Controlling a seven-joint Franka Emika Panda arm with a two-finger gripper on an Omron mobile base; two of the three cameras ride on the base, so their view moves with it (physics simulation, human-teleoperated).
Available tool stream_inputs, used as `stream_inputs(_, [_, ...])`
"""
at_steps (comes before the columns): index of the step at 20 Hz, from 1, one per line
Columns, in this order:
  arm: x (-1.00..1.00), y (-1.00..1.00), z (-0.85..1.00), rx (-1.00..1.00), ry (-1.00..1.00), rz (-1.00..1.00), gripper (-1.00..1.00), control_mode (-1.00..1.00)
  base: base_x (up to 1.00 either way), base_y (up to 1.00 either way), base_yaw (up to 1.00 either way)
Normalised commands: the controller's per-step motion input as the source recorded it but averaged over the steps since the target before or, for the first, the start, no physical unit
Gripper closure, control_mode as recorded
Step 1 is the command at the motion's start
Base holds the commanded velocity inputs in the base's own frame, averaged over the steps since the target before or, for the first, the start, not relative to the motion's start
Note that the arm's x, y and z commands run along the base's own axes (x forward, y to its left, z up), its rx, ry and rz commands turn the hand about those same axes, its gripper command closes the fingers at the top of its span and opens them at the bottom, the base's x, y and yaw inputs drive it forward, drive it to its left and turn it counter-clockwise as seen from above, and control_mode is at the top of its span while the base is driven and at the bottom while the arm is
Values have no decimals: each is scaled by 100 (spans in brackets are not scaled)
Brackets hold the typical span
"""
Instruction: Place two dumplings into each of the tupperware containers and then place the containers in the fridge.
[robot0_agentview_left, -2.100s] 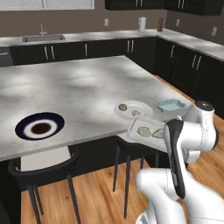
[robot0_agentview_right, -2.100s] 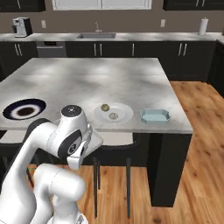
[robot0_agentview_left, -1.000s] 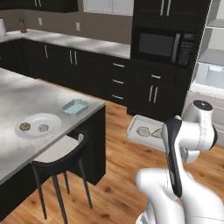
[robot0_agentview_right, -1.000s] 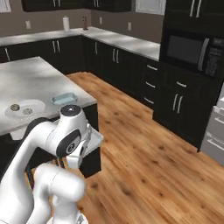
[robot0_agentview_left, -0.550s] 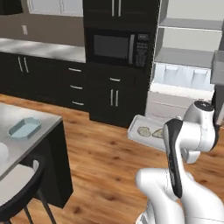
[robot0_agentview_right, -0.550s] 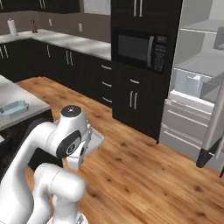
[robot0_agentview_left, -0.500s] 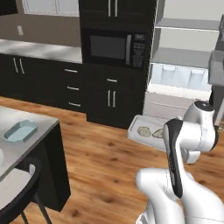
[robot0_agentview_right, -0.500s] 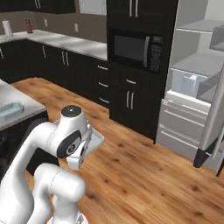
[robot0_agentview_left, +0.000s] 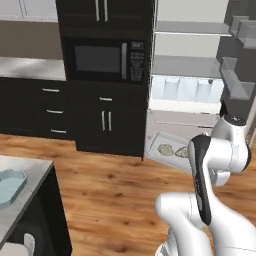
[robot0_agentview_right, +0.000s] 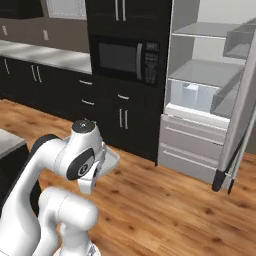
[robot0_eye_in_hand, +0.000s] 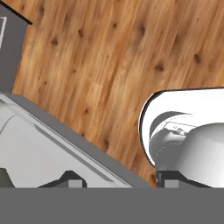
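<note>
End effector (robot0_agentview_left: 192, 156) mostly hidden behind the arm in left base view, clamped on the right end of the translucent white tupperware container (robot0_agentview_left: 169, 150), carried level at about drawer height. Two dumplings (robot0_agentview_left: 165, 149) lying side by side inside it, second one touching the arm's edge. In right base view, just a corner of the tub (robot0_agentview_right: 111, 161) sticking out beside the wrist. Hand view: pale tub wall at lower left, wood floor (robot0_eye_in_hand: 113, 57) beyond, finger tips (robot0_eye_in_hand: 70, 179) low at the frame bottom.

Fridge (robot0_agentview_left: 186, 65) open ahead, shelves bare, translucent drawers below, door (robot0_agentview_right: 239, 120) swung to the right with bins. Black microwave (robot0_agentview_left: 102, 60) and dark cabinets just left of it. Light blue container (robot0_agentview_left: 9, 185) on the bench (robot0_agentview_left: 20, 200) at lower left, well apart from the fridge; contents not readable.

Step in hand, as judged: carry first tub to fridge. To do well: keep tub flat so dumplings don't roll, hold grip firm, approach square to the opening, stay off the door bins on the right and the cabinet edge on the left, lift to clear shelf lip, slide in, set down fully before letting go. Blue tub left for afterwards.
</note>
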Motion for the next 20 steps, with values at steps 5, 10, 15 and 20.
stream_inputs(5, [0, 0, 0, 0, 0, 0, 100, 100, 69, 77, -28])
stream_inputs(10, [0, 0, 0, 0, 0, 0, 100, 100, 96, -11, -29])
stream_inputs(15, [0, 0, 0, 0, 0, 0, 100, 100, 96, -53, -20])
stream_inputs(20, [0, 0, 0, 0, 0, 0, 100, 100, 84, -65, -8])
